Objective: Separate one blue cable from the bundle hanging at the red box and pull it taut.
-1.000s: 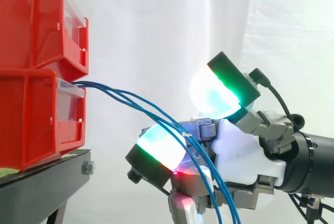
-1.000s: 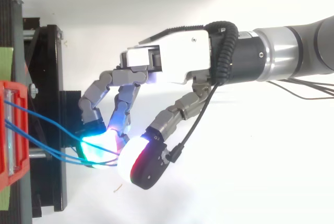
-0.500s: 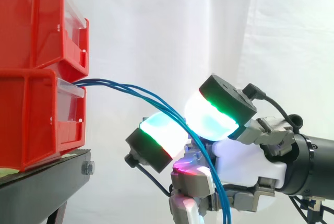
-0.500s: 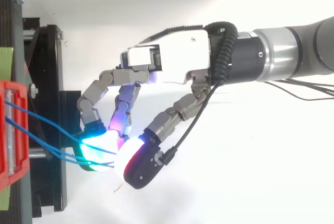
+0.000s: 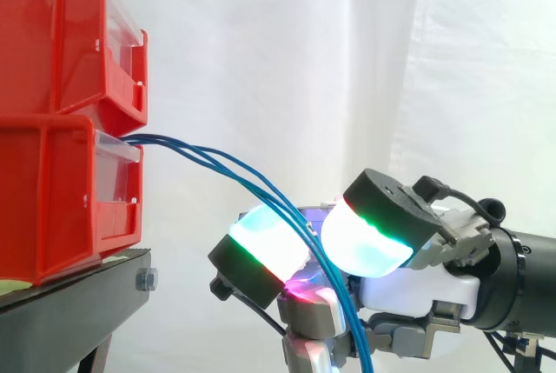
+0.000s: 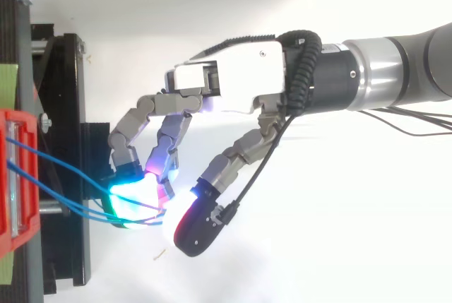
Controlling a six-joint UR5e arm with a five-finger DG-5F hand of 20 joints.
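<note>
Lower than a second ago, the thumb pad (image 5: 365,238) closes toward the finger pad (image 5: 265,238). Stacked red bins (image 5: 61,129) stand at left. The hand (image 6: 233,84) is curled, pinching the blue cables (image 5: 217,163), which run down from the lower bin between its pads.

The cables (image 5: 174,143) are blue, the bins (image 5: 52,112) red, the stand (image 5: 69,299) black, the curtain (image 5: 287,43) white.
</note>
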